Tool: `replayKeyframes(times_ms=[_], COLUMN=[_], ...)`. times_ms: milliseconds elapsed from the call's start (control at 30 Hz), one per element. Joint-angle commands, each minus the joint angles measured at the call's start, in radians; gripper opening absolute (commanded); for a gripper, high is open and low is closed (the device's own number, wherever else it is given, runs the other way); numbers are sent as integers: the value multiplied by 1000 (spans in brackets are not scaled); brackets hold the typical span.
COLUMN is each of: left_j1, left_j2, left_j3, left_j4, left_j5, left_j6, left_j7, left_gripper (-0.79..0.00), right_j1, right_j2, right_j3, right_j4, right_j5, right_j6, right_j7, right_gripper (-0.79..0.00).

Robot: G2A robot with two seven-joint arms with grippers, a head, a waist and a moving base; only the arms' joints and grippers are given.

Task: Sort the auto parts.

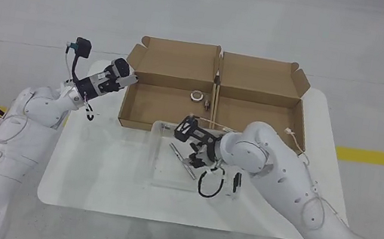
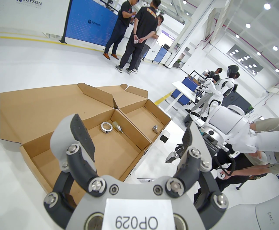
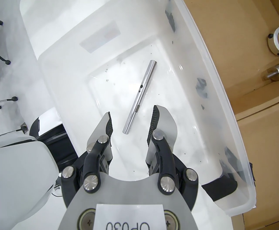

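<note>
Top view: the white table [image 1: 91, 171] carries a left carton [image 1: 155, 109] and a right carton [image 1: 257, 119], set side by side and touching, with a clear bin [image 1: 160, 171] just in front of them. The left gripper [image 1: 129, 75] hangs at the left carton's outer edge, and the right gripper [image 1: 189, 129] is over the bin. Left wrist view: the left gripper [image 2: 135, 139] is spread wide and holds nothing. Beyond it a metal ring [image 2: 106, 127] and a threaded stud [image 2: 117, 126] lie close together in the left carton. A small fitting [image 2: 155, 128] lies in the right carton (its type cannot be made out). Right wrist view: the right gripper [image 3: 132, 114] is parted and empty, its jaws on either side of one end of a steel rod [image 3: 140, 95] without touching it. The rod lies flat on the bin [image 3: 209, 71] floor.
</note>
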Motion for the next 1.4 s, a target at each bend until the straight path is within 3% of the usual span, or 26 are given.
replayKeyframes(times_ms=[0,500,1367], left_j1=[0,0,0], left_j2=[0,0,0], left_j3=[0,0,0], left_j4=[0,0,0], left_j5=[0,0,0], left_j6=[0,0,0], left_j7=[0,0,0], left_gripper=[0,0,0], right_j1=[30,173,261], right_j2=[-12,-92,-188], right_j3=[-26,-164,-284], right_j4=[39,258,407], right_j5=[15,70,55], right_j6=[7,64,101], right_j7=[-1,-44,-47], right_gripper=[-397,-422,-480])
